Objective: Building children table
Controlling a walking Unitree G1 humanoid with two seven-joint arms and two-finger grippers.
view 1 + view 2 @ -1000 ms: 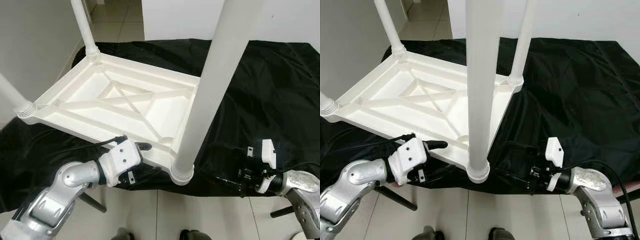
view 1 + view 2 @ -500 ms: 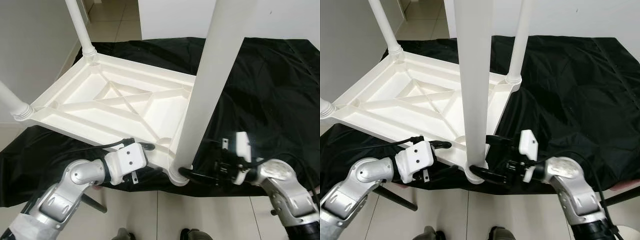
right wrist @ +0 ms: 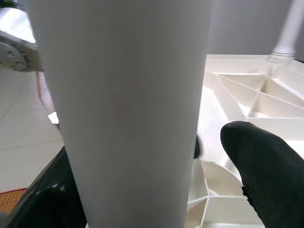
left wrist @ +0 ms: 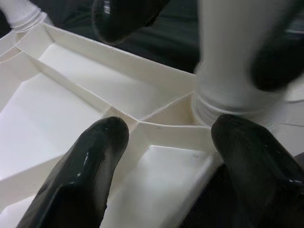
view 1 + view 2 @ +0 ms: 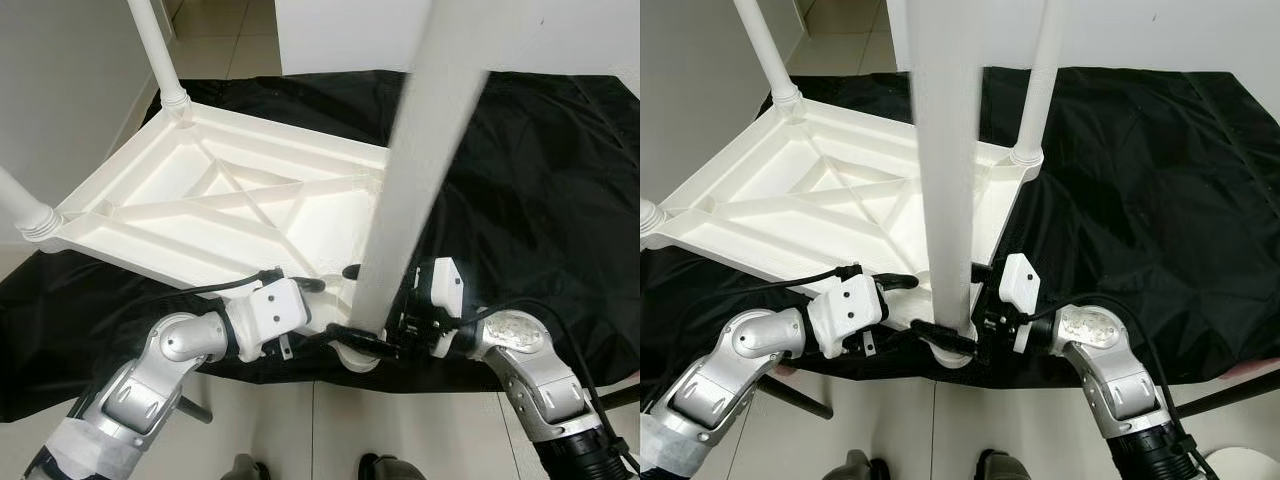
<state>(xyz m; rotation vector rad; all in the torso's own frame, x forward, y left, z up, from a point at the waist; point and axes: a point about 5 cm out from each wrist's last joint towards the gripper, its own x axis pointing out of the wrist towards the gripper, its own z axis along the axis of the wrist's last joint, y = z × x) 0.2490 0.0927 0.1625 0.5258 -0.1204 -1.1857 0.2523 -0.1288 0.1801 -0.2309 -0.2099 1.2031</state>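
**Inverted children's table with both grippers at the near corner leg**

A white plastic tabletop (image 5: pixel 230 210) lies upside down on a surface covered by a black cloth (image 5: pixel 540 180), its ribbed underside facing up. Four white legs stand upright from its corners: the near leg (image 5: pixel 945 160) rises close to the camera, the far-left leg (image 5: pixel 158 50) and the far-right leg (image 5: pixel 1040 85) stand at the back corners, and the left leg (image 5: pixel 22 205) enters at the picture's edge. The near corner of the tabletop lies just short of the cloth's front edge, with a pale tiled floor (image 5: pixel 900 430) beyond.

The left gripper (image 5: pixel 902 300) reaches in from the left at the tabletop's near rim, beside the base of the near leg. In the left wrist view its fingers (image 4: pixel 90 161) are spread apart, one resting over the ribbed underside and the other by the leg's threaded collar (image 4: pixel 223 102).

The right gripper (image 5: pixel 960 315) comes in from the right at the foot of the near leg. In the right wrist view the leg stands between its two black fingers (image 3: pixel 266 166), one on each side; whether the pads press the leg cannot be told.

Both silver arms bend inward from the lower corners toward this one corner.
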